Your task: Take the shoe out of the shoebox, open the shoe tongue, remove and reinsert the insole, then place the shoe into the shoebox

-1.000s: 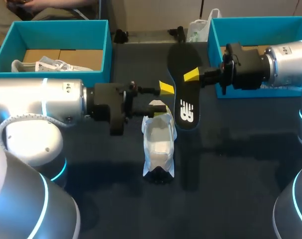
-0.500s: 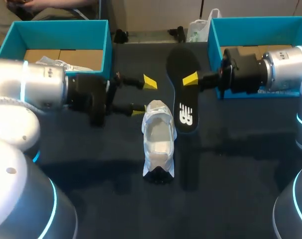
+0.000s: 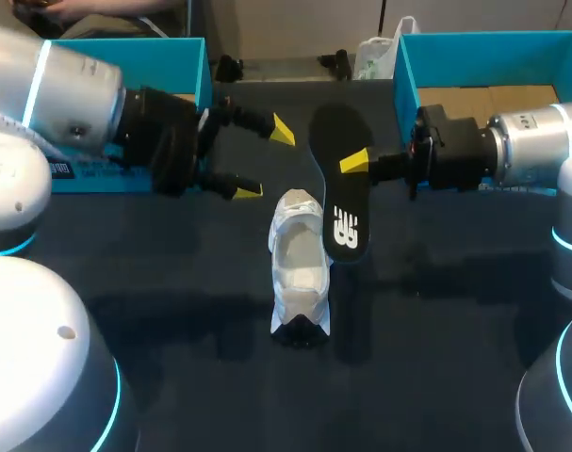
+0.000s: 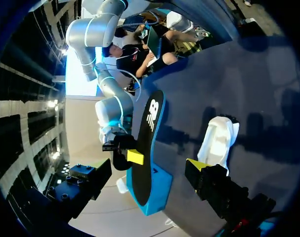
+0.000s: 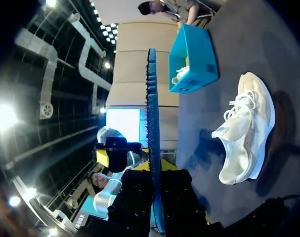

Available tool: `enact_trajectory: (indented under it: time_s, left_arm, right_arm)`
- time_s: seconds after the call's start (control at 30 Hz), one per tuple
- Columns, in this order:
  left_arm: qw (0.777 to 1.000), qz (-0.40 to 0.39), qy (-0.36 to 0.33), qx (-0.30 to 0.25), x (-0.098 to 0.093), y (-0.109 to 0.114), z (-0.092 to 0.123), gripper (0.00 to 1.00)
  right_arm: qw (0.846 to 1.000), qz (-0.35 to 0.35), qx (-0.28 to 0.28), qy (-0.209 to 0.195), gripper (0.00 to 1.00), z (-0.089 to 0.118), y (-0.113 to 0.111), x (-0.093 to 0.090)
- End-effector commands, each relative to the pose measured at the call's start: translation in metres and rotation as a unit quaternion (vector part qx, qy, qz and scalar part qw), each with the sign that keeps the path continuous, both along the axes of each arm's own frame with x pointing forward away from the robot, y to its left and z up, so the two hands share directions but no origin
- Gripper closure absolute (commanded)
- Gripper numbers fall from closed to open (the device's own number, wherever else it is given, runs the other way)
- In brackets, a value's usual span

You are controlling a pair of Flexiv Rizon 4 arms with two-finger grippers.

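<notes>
A white shoe (image 3: 300, 273) lies on the dark table in the head view, and it also shows in both wrist views (image 4: 216, 143) (image 5: 248, 128). My right gripper (image 3: 356, 162) is shut on the black insole (image 3: 340, 188) and holds it flat just right of the shoe's far end. Between that gripper's (image 5: 154, 168) fingers the insole (image 5: 152, 113) appears edge-on. My left gripper (image 3: 265, 160) hangs open left of the shoe's far end, holding nothing. From the left gripper (image 4: 145, 173), the insole (image 4: 147, 143) stands ahead, beyond the wide-spread fingers and apart from them.
A teal shoebox (image 3: 177, 52) sits at the back left, largely hidden by my left arm; it (image 5: 194, 57) holds another white shoe (image 5: 182, 74). A second teal shoebox (image 3: 483, 47) stands at the back right behind my right arm.
My left gripper has drawn back left and away from the shoe, spreading wider. My right gripper has lowered the insole slightly.
</notes>
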State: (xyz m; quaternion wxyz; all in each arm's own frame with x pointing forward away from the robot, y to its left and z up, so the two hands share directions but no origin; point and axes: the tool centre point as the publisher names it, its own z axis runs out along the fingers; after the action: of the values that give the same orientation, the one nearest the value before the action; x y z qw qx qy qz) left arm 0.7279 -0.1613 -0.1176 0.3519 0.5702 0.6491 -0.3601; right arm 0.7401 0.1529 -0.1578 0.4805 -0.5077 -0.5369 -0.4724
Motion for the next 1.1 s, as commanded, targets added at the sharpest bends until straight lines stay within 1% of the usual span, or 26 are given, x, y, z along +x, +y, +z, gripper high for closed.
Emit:
enact_trajectory:
  time_s: [0.03, 0.17, 0.2, 0.23, 0.27, 0.3, 0.33, 0.37, 0.4, 0.43, 0.47, 0.5, 0.57, 0.67, 0.77, 0.87, 1.0, 1.1]
  left_arm:
    - [0.999, -0.004, 0.005, 0.041, 0.004, -0.003, 0.002, 0.0]
    - [0.999, -0.004, 0.005, 0.041, 0.004, -0.003, 0.002, 0.0]
    - [0.999, -0.006, 0.015, 0.031, 0.0, -0.006, 0.008, 0.0]
    - [0.999, -0.01, 0.018, 0.037, -0.003, -0.009, 0.014, 0.0]
    - [0.998, -0.01, 0.013, 0.055, -0.006, -0.012, 0.018, 0.0]
    - [0.998, -0.017, 0.023, 0.057, -0.008, -0.014, 0.022, 0.0]
    - [0.996, -0.011, 0.028, 0.085, -0.01, -0.015, 0.023, 0.0]
    - [0.996, -0.016, 0.026, 0.084, -0.011, -0.017, 0.025, 0.0]
    - [0.995, -0.022, 0.031, 0.096, -0.012, -0.017, 0.027, 0.0]
    - [0.993, -0.011, 0.022, 0.116, -0.011, -0.018, 0.027, 0.0]
    - [0.992, -0.023, 0.024, 0.126, -0.013, -0.018, 0.029, 0.0]
    - [0.99, -0.017, 0.026, 0.137, -0.013, -0.019, 0.029, 0.0]
    - [0.989, -0.022, 0.02, 0.147, -0.013, -0.02, 0.031, 0.0]
    - [0.983, -0.033, 0.013, 0.18, -0.013, -0.022, 0.034, 0.0]
    - [0.977, -0.038, 0.015, 0.21, -0.01, -0.024, 0.031, 0.0]
    - [0.971, -0.044, 0.002, 0.237, -0.007, -0.026, 0.029, 0.0]
    - [0.964, -0.035, 0.007, 0.264, 0.004, -0.028, 0.028, 0.0]
    - [0.957, -0.039, 0.007, 0.287, 0.01, -0.03, 0.031, 0.0]
  right_arm:
    - [1.0, 0.0, -0.001, -0.001, 1.0, -0.003, 0.004, 0.001]
    - [1.0, 0.003, -0.005, -0.004, 1.0, -0.004, 0.005, 0.001]
    - [1.0, 0.005, -0.008, -0.003, 1.0, -0.005, 0.006, 0.001]
    - [1.0, 0.006, -0.009, -0.003, 1.0, -0.006, 0.006, 0.001]
    - [1.0, 0.007, -0.009, -0.002, 1.0, -0.007, 0.007, 0.001]
    - [1.0, 0.009, -0.01, -0.001, 1.0, -0.008, 0.007, 0.001]
    - [1.0, 0.01, -0.01, -0.001, 1.0, -0.008, 0.007, 0.001]
    - [1.0, 0.011, -0.011, -0.001, 1.0, -0.008, 0.007, 0.001]
    - [1.0, 0.011, -0.011, 0.0, 1.0, -0.008, 0.007, 0.001]
    - [1.0, 0.011, -0.012, -0.001, 1.0, -0.009, 0.007, 0.001]
    - [1.0, 0.012, -0.013, -0.001, 1.0, -0.009, 0.007, 0.001]
    - [1.0, 0.012, -0.013, -0.001, 1.0, -0.009, 0.007, 0.001]
    - [1.0, 0.013, -0.014, -0.002, 1.0, -0.009, 0.008, 0.001]
    - [1.0, 0.017, -0.018, -0.004, 1.0, -0.01, 0.01, 0.001]
    - [0.999, 0.025, -0.026, -0.003, 1.0, -0.012, 0.013, 0.001]
    - [0.999, 0.03, -0.028, -0.003, 1.0, -0.014, 0.016, 0.002]
    - [0.999, 0.033, -0.032, -0.004, 1.0, -0.015, 0.017, 0.001]
    - [0.999, 0.034, -0.032, -0.004, 1.0, -0.015, 0.018, 0.001]
